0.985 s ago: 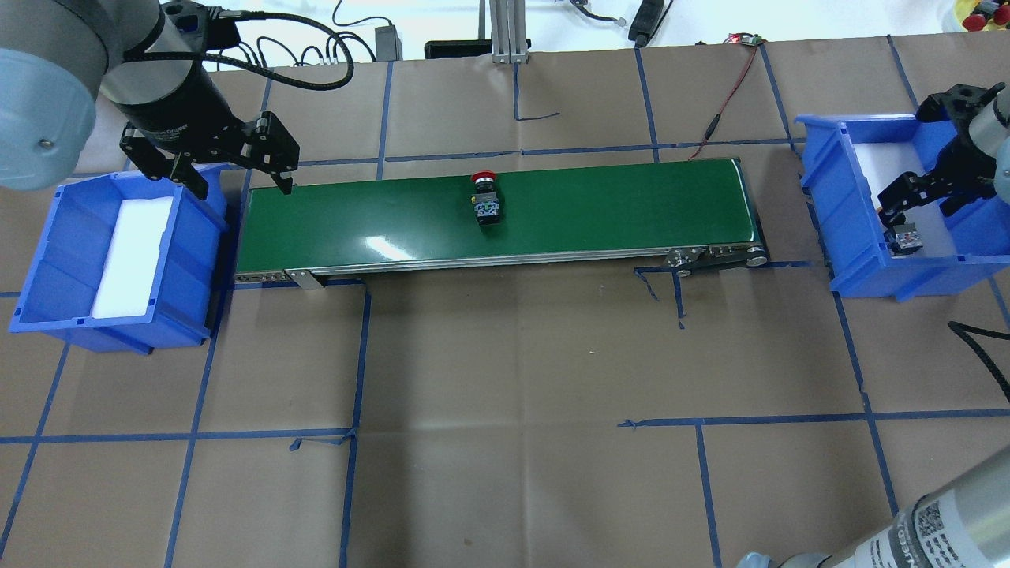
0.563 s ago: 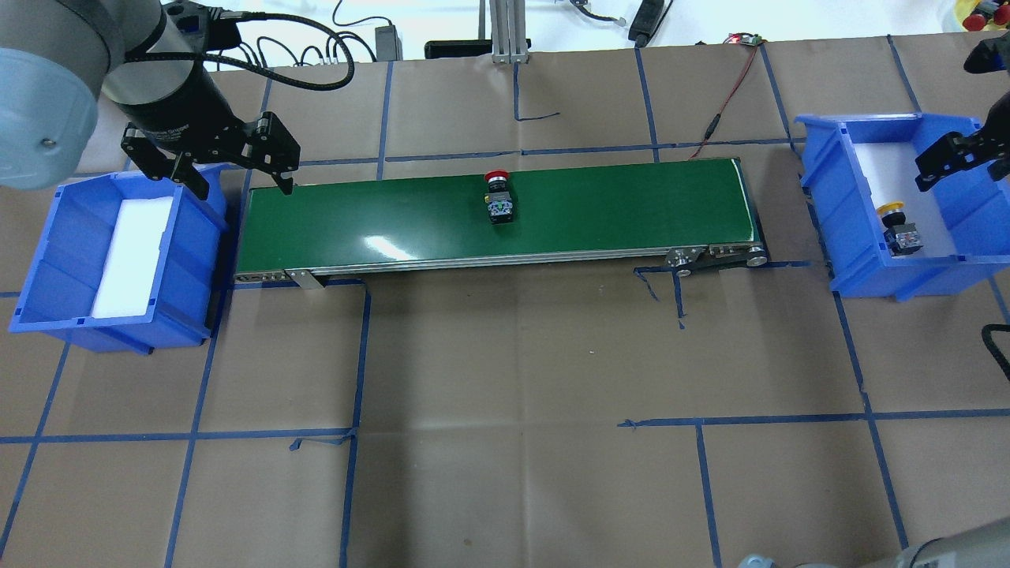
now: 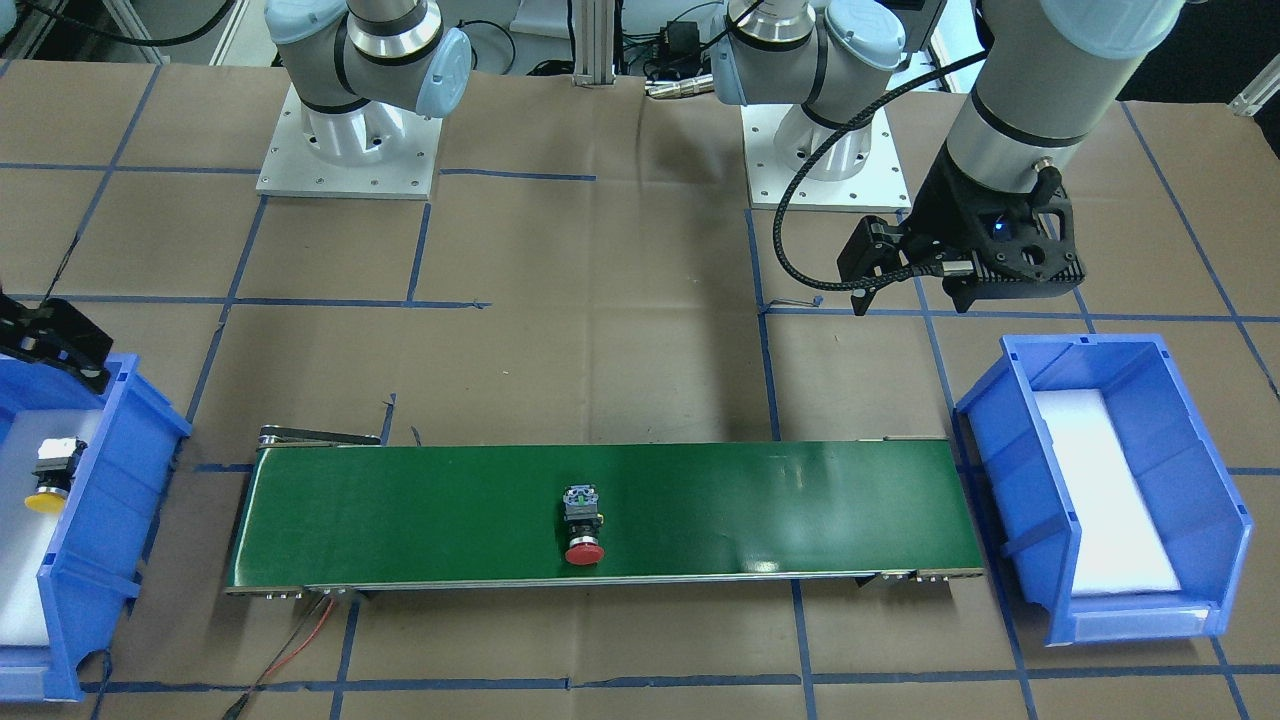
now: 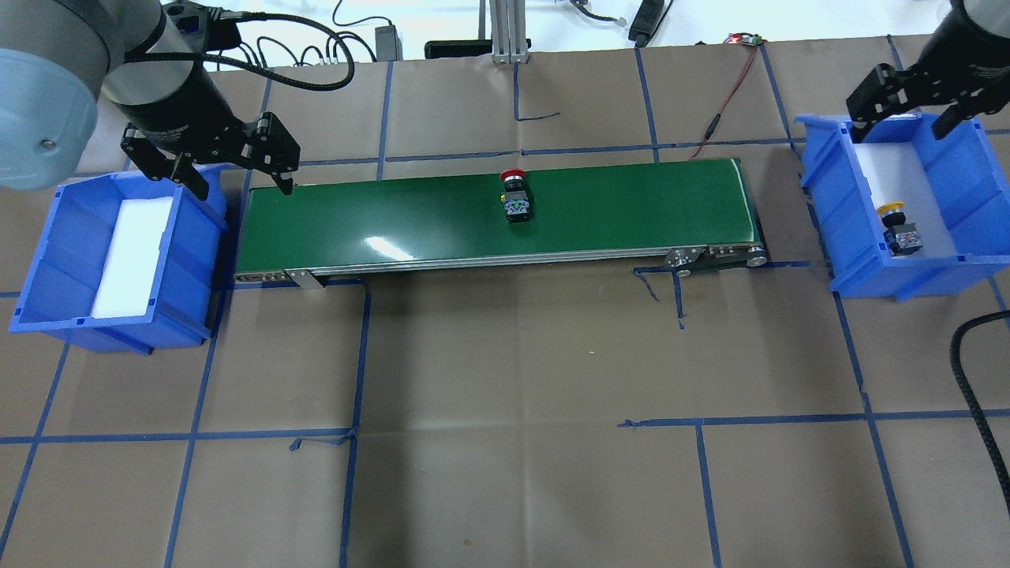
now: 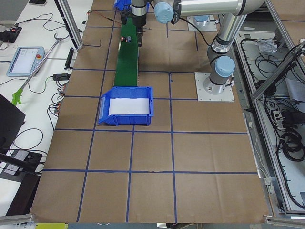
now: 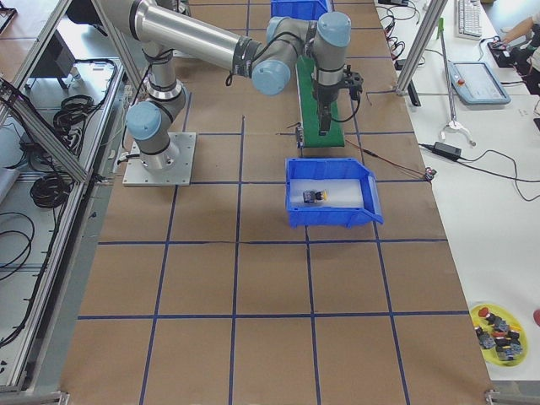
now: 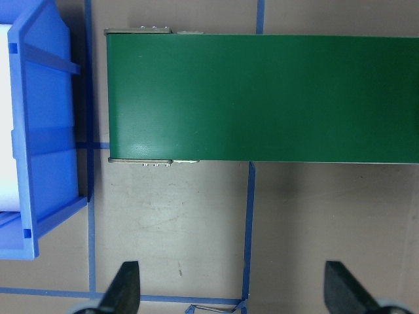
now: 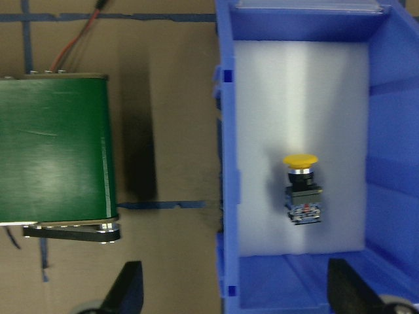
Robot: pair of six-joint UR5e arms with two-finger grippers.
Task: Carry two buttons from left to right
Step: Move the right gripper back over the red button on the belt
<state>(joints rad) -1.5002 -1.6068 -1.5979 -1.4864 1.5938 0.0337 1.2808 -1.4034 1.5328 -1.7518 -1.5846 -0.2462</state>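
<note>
Yellow button (image 4: 899,227) lies in my right bin (image 4: 972,158), left bin (image 4: 191,260) has just foam (image 4: 130,252); left gripper (image 4: 243,189) and right gripper (image 4: 899,122) both spread apart.

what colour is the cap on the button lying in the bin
Yellow. The button in the bin shows best in the right wrist view.

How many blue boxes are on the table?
2. The left box, by the belt's left end, holds white foam; the right box, by its other end, holds the yellow button.

table (image 4: 513,379) | on it: green conveyor (image 4: 379,213) | left bin (image 4: 191,260) | right bin (image 4: 907,278)
</note>
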